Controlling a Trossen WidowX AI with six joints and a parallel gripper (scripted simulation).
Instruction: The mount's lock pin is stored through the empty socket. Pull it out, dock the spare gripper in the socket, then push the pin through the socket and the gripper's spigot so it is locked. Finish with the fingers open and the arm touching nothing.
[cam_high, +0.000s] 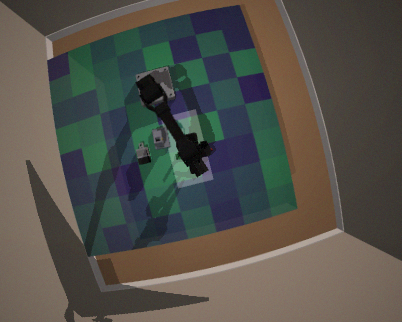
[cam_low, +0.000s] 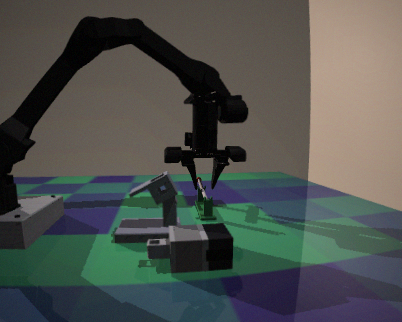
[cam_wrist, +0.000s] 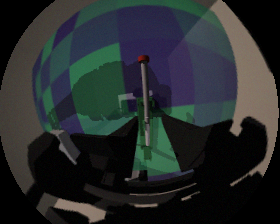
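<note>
The lock pin (cam_low: 202, 189) (cam_wrist: 145, 85), a thin grey rod with a red head, lies across a small green stand (cam_low: 207, 209), outside the socket. My gripper (cam_low: 205, 187) (cam_wrist: 150, 117) points down over it, open, with one fingertip on each side of the pin's shaft in the wrist view; contact is not visible. The grey mount (cam_high: 160, 137) (cam_low: 170, 212) holds up a tilted socket (cam_low: 169, 193) whose square opening shows no pin. The spare gripper (cam_high: 143, 152) (cam_low: 189, 249), a grey and black block with a small spigot, lies on the mat beside the mount. The arm hides the pin in the top view.
The arm's grey base plate (cam_high: 169, 80) (cam_low: 42, 212) stands to the left of the mount in the exterior view. A pale rectangle (cam_high: 196, 183) lies on the checkered mat (cam_high: 277, 187) under the arm. In the wrist view a grey part (cam_wrist: 68, 145) shows beside the left finger.
</note>
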